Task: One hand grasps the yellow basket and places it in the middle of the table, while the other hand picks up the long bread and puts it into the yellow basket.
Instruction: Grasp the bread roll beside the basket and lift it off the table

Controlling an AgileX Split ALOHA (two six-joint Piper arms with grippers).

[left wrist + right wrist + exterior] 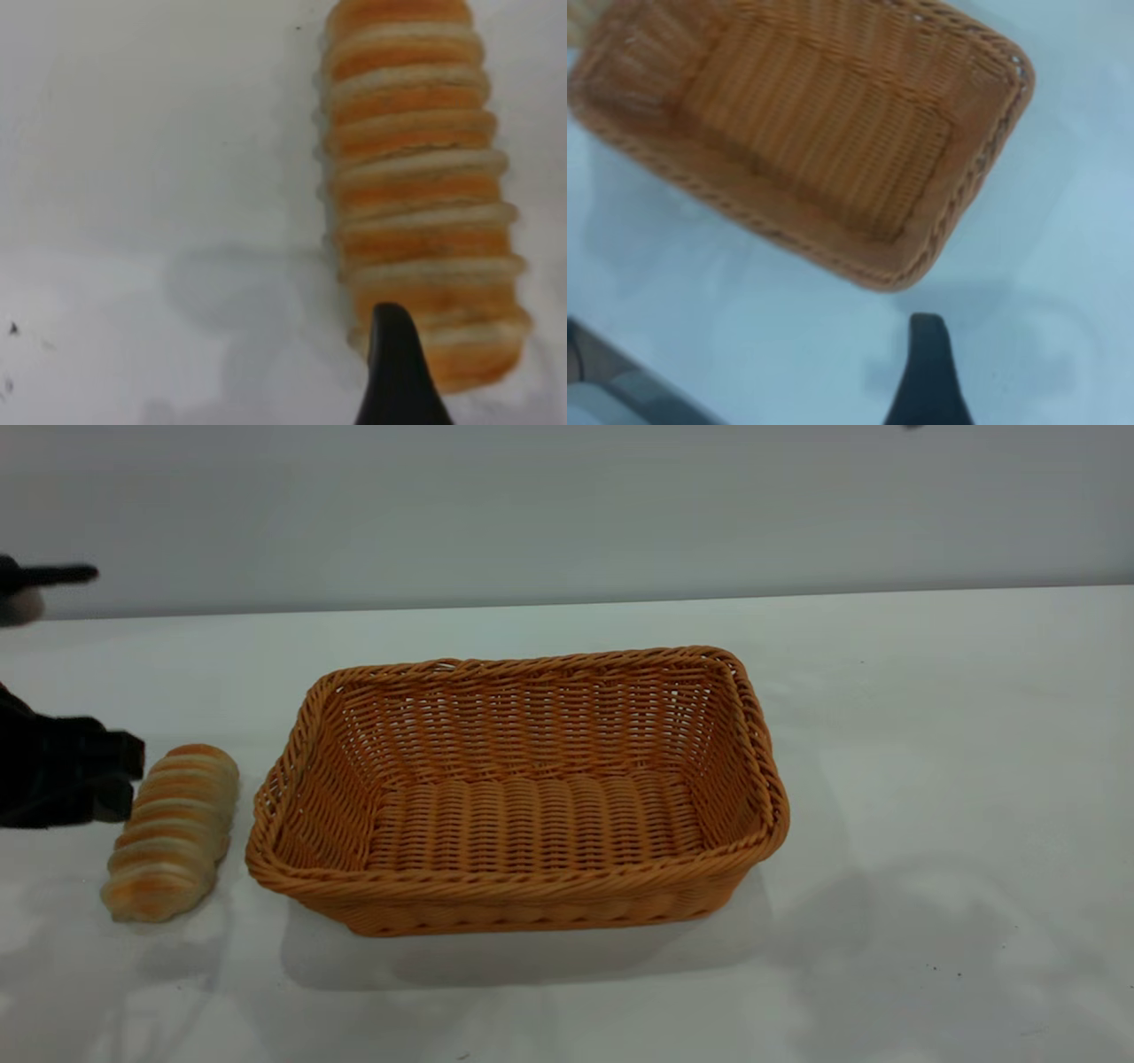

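Observation:
The yellow basket [523, 886], a large orange-tan wicker tray, stands empty in the middle of the table [930, 779]. The long bread [173, 828], cream with golden ridges, lies on the table just left of the basket. My left gripper [124, 779] is low at the bread's left side, open and not gripping it. In the left wrist view one black finger [394, 354] overlaps the near end of the bread [416, 177]. My right gripper is outside the exterior view. The right wrist view looks down on the basket [797, 133], with one finger [926, 363] over bare table beside its rim.
A dark bar [49, 576] juts in at the far left edge, above the table's back. The white tabletop runs wide to the right of the basket and in front of it. A grey edge [620, 390] shows in a corner of the right wrist view.

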